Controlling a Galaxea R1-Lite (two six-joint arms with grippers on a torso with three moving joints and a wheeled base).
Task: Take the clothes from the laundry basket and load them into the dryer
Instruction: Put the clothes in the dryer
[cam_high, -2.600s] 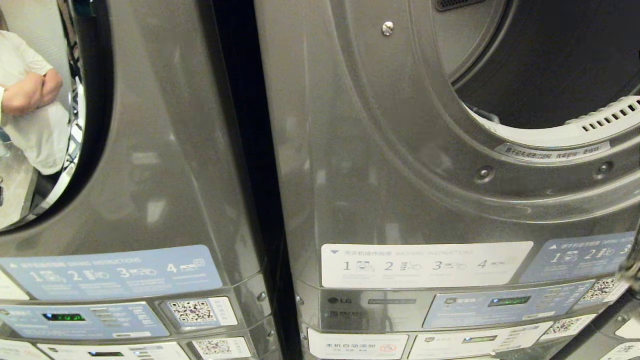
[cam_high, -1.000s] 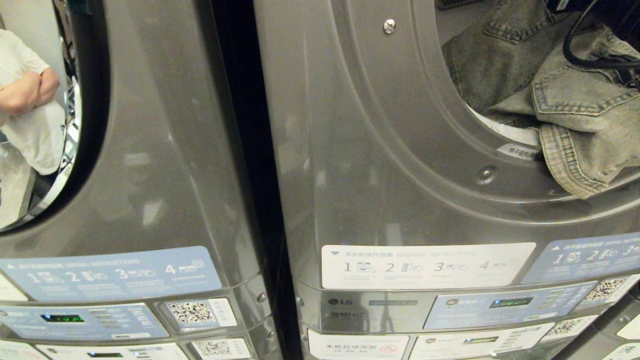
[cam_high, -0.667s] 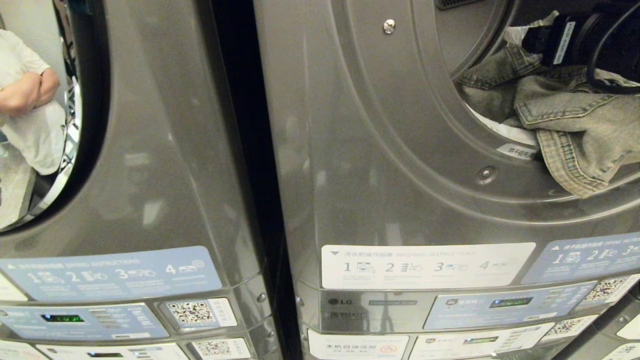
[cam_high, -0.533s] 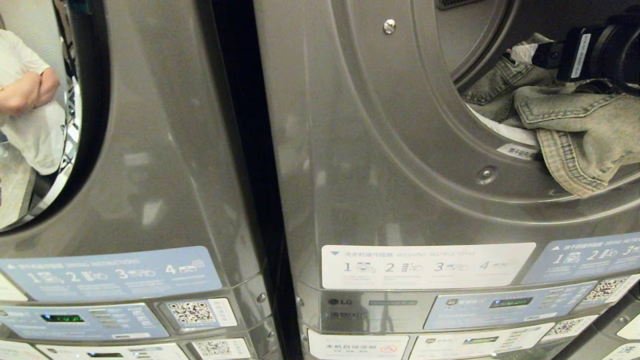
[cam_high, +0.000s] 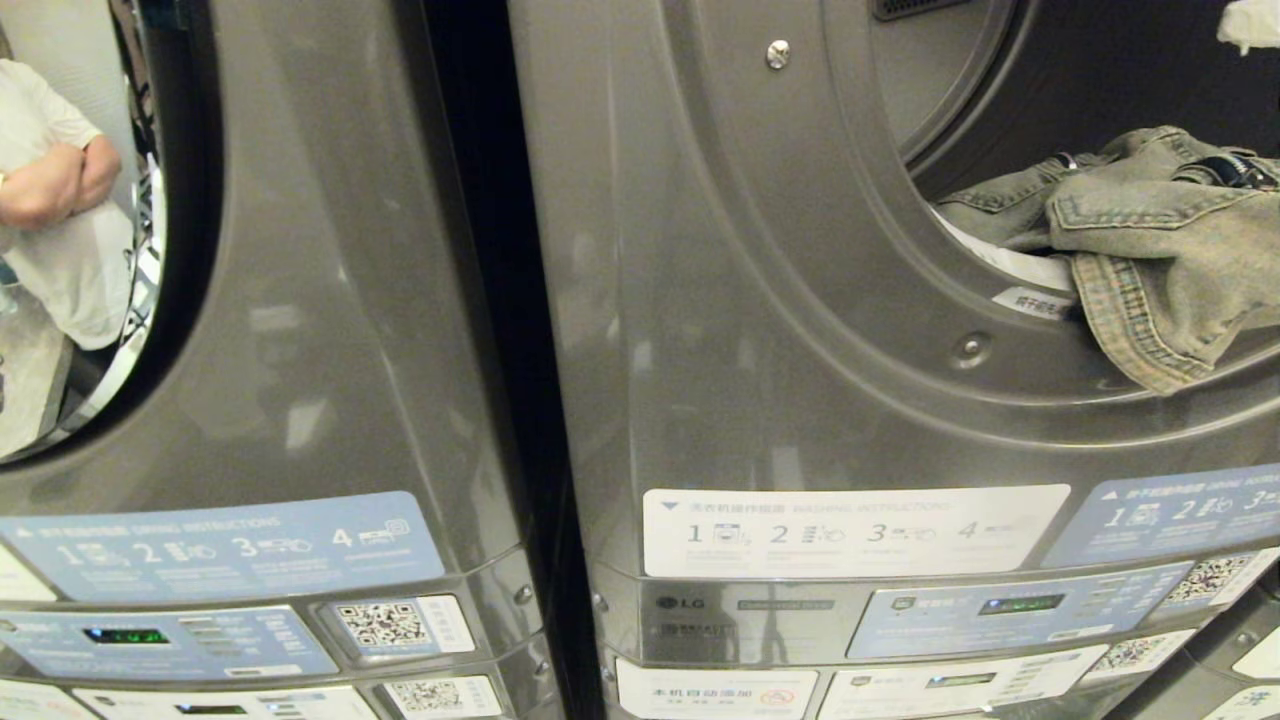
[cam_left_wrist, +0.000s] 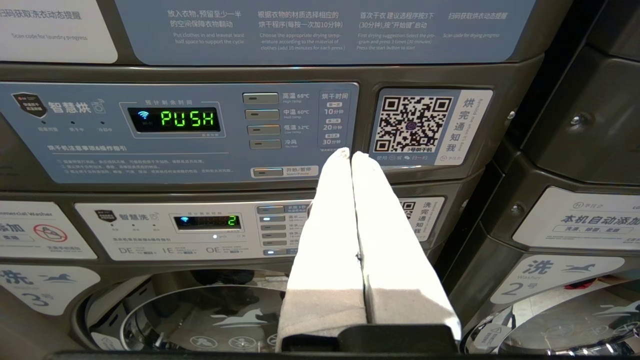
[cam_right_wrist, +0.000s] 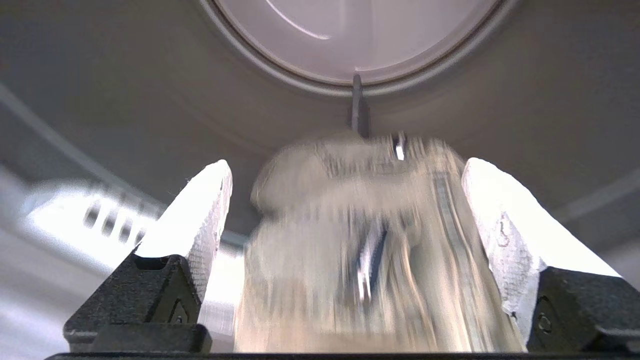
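While two tall grey metal laundry machines are filling the head view side by side, the right-hand grey dryer with the round open doorway (cam_high: 760, 300) is taking up most of the picture, and the left-hand grey machine (cam_high: 330, 330) is standing just beside it across a dark gap. A glossy round door (cam_high: 90, 230) on that left machine is reflecting a person in a pale shirt (cam_high: 60, 200) with arms folded. Pale blue and white instruction stickers (cam_high: 850, 528) and control panels with green displays are running across the lower fronts.

A faded grey-blue denim garment (cam_high: 1150, 250) is lying in the dryer's doorway, partly inside the dark drum and partly draping over the lower rim, with a hem hanging outward.

In the right wrist view the right tool (cam_right_wrist: 345, 210) is sitting inside the drum with its white-padded fingers (cam_right_wrist: 205, 210) spread wide apart, and the blurred denim is showing between them without being clamped. The left tool (cam_left_wrist: 350, 160) is hanging low in front of a blue control panel reading PUSH (cam_left_wrist: 185, 120), its white pads pressed together on nothing.
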